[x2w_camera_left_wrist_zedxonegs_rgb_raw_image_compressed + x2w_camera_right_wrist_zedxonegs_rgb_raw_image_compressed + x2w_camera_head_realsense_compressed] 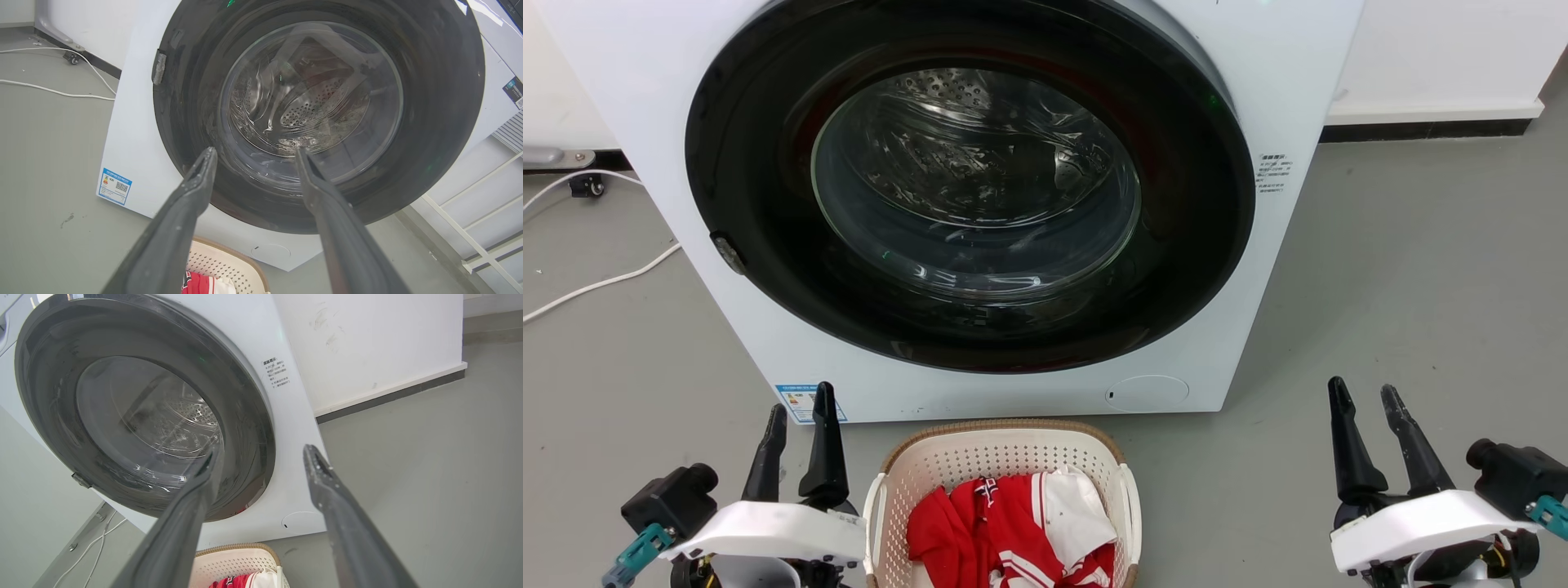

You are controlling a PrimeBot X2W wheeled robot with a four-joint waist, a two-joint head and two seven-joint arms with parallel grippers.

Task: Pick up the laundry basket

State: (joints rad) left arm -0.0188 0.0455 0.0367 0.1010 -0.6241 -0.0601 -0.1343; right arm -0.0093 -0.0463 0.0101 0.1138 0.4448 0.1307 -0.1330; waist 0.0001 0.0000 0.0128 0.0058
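The laundry basket [1005, 445] is cream-white and perforated with a brown woven rim and white side handles. It stands on the floor at the bottom centre of the head view, holding red and white clothes [1021, 527]. Its far rim also shows in the left wrist view [233, 261] and the right wrist view [235, 555]. My left gripper [800, 404] is open just left of the basket, with nothing between its fingers. My right gripper [1364, 392] is open well to the right of the basket, over bare floor. Both point up toward the washer.
A white front-loading washing machine [1258, 245] with a dark round door [968, 184] stands right behind the basket. A white cable [596, 282] lies on the grey floor at the left. A white wall with a dark skirting [1429, 126] runs at the back right.
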